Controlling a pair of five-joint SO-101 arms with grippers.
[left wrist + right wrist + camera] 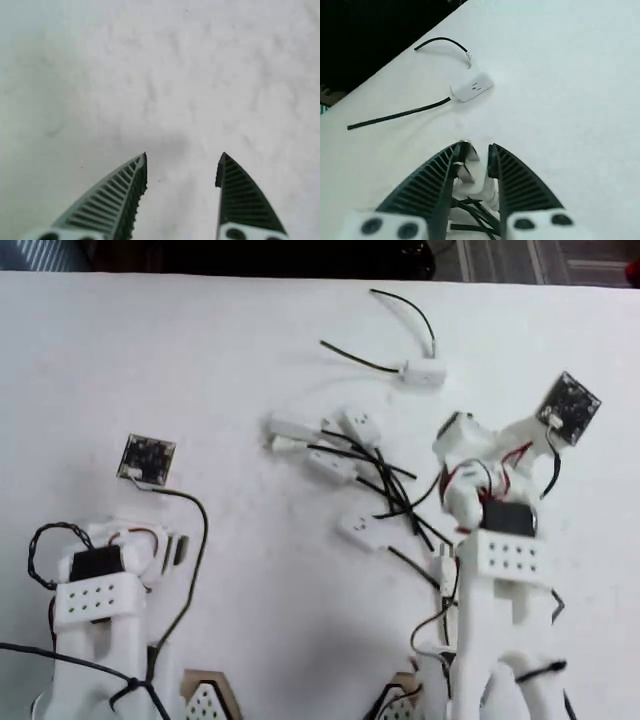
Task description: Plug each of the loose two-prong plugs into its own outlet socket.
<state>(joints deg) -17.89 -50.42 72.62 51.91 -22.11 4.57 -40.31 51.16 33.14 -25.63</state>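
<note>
My right gripper is shut on a white two-prong plug with black wires trailing from it. In the high view the right gripper sits right of the pile, short of a white outlet socket. The same outlet socket lies ahead of the fingertips, with black cable ends to its left. More white plugs and sockets lie tangled with black wires at mid table. My left gripper is open over bare white table, and the left gripper stays at the near left, far from the pile.
The white table ends at a dark drop along the far edge, close behind the outlet socket. Black wires run from the pile toward the right arm's base. Free room lies on the left half of the table.
</note>
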